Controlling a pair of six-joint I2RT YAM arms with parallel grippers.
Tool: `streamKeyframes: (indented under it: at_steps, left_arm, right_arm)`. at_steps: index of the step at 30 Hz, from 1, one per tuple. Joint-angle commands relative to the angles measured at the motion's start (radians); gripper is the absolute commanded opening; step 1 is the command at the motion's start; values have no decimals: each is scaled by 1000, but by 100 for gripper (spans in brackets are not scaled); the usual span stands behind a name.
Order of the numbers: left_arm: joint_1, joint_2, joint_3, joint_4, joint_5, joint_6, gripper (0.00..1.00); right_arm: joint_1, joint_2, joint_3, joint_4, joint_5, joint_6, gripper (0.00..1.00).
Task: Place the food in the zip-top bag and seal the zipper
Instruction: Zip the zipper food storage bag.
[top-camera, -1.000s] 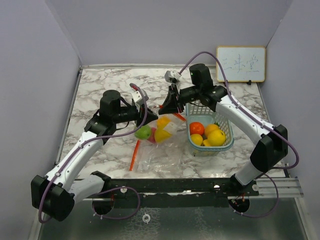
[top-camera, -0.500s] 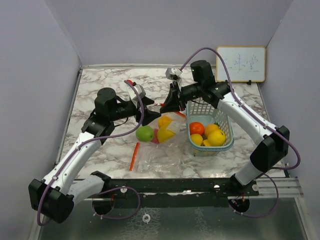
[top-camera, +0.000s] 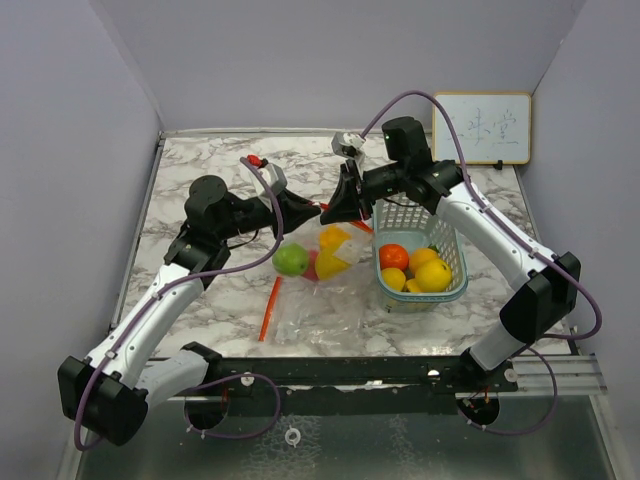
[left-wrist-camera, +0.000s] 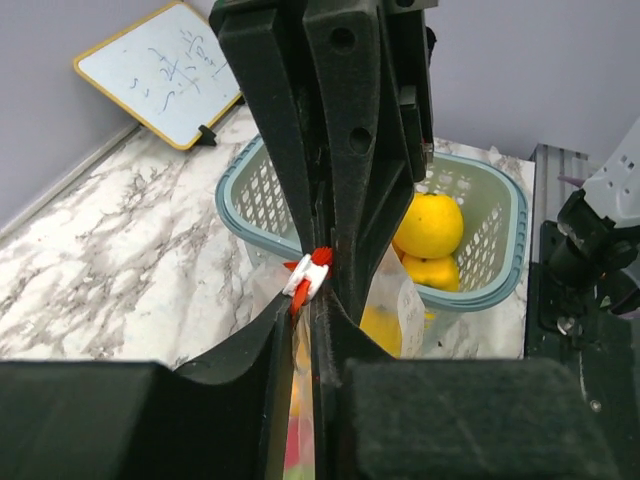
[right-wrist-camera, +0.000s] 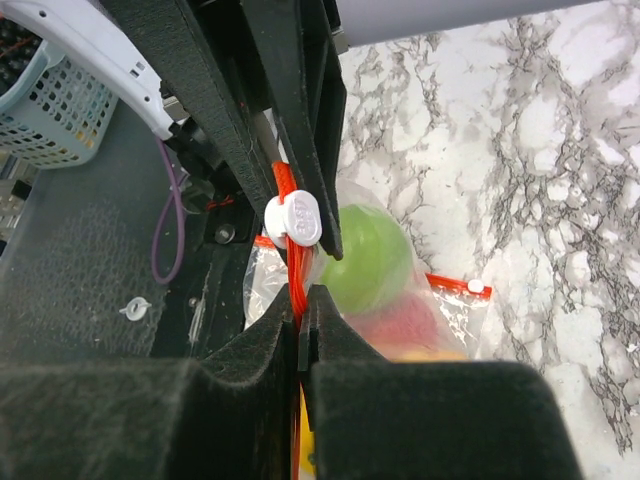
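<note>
Glossy toy fruits sit in two places. A green ball (top-camera: 291, 260), a yellow one (top-camera: 333, 262) and a red-pink one (top-camera: 311, 268) lie inside the clear plastic zip-top bag (top-camera: 318, 300). An orange fruit (top-camera: 394, 256) and several yellow fruits (top-camera: 433, 274) rest in the pale green plastic mesh basket (top-camera: 460, 262) just to the bag's right. The bag's mouth is lifted off the white-and-grey marbled tabletop (top-camera: 200, 170), with its lower part trailing on the surface. The left gripper (left-wrist-camera: 303, 335) and right gripper (right-wrist-camera: 303, 305) meet nose to nose over the bag. Each is pinched tight on the orange-red zipper strip (right-wrist-camera: 296, 268) along the bag's top edge. A small white slider (right-wrist-camera: 293, 220) rides that strip between the two sets of fingertips. A small wood-framed whiteboard (top-camera: 482, 128) leans against the back wall, behind the basket.
</note>
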Motion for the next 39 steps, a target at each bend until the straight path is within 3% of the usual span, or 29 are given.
streamKeyframes:
  at_steps: [1,3,10,13,16,19,26,39]
  left_arm:
    - [6,10,-18,85,39,-22,6]
    - [5,17,-19,88,45,-31,0]
    - [8,23,-3,5,-15,-1,0]
    - [8,25,11,-47,-31,30,0]
    - [7,24,6,-63,-46,38,0]
    - [9,25,3,-72,-59,34,0]
    - [11,35,19,-86,-60,25,0]
    - [11,43,43,-81,-43,10,0]
  right_arm:
    - [0,2,30,-22,-5,-11,2]
    - [0,7,36,-26,1,-11,2]
    - [0,9,93,-69,149,-41,3]
    - [-1,-6,115,-58,160,-57,19]
    - [0,-16,139,-30,145,-54,27]
    - [0,-20,154,1,122,-44,45]
    - [1,-3,129,40,30,-29,46]
    - [6,44,77,112,14,-16,45]
